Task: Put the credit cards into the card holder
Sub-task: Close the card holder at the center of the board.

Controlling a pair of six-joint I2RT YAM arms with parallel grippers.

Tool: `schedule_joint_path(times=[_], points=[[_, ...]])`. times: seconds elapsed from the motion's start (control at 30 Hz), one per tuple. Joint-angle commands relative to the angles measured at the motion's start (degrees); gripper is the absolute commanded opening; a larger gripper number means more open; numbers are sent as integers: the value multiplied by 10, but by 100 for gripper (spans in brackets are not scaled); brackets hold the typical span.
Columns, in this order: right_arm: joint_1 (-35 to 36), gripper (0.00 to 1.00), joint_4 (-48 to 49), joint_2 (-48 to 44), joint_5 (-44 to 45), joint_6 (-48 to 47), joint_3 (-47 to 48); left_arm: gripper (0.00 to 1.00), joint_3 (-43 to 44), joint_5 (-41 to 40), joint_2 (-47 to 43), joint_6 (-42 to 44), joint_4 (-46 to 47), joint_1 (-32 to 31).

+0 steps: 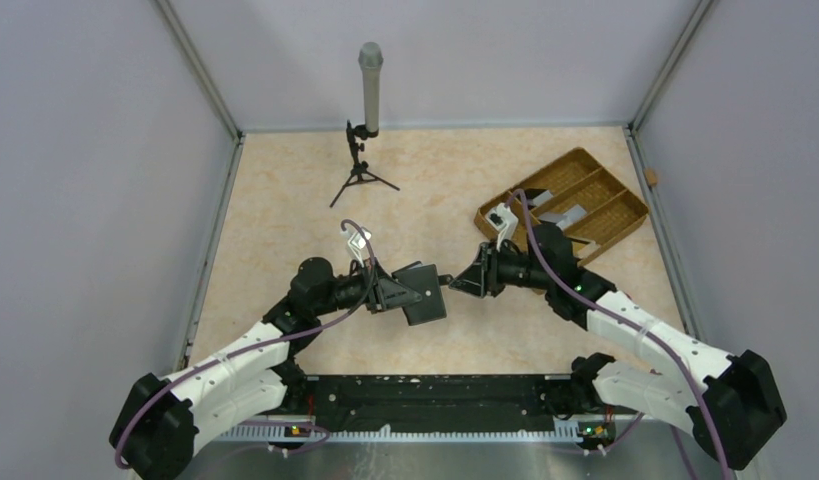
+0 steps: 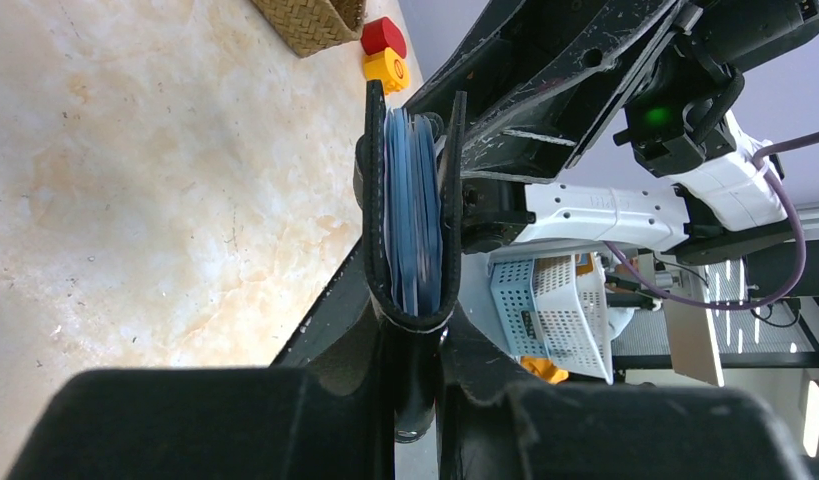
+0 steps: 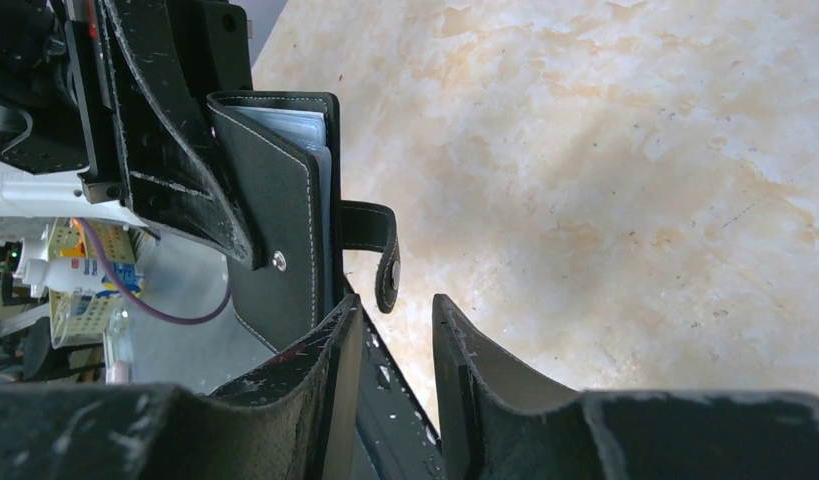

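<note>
- The pale marbled table (image 1: 285, 220) spreads under both my arms, with the brown woven tray (image 1: 615, 180) at its far right.
- My left gripper (image 2: 415, 360) is clamped on the card holder (image 2: 375, 220) near the table's middle, pinching its folded end.
- My right gripper (image 3: 395, 330) stands parted just beside the holder — grasping nothing.
- Pale credit cards (image 1: 573, 213) lie in the tray.
- The clasp tab (image 3: 370, 225) hangs loose — unfastened.
</note>
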Motion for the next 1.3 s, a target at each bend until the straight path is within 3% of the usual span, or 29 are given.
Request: schedule_joint_path(times=[0.0,0.3,0.47,0.57,0.7,0.93,1.27], points=[[-5,31,38,6,-15,-4,23,0,2,13,-14,3,23,0],[-5,24,49,15,-20,-2,22,0,1,19,-12,4,22,-2],[-5,14,47,15,-9,-6,19,0,0,20,-8,6,20,-1],[-5,0,36,12,-4,-16,19,0,0,-3,-12,7,5,-1],[-5,0,30,-1,-20,-37,9,0,8,-65,-22,6,-55,-1],[7,0,46,-5,-54,-42,2,0,21,-82,15,-13,-77,-2],[81,0,25,79,8,-80,25,0,19,-94,64,-26,-86,-8]])
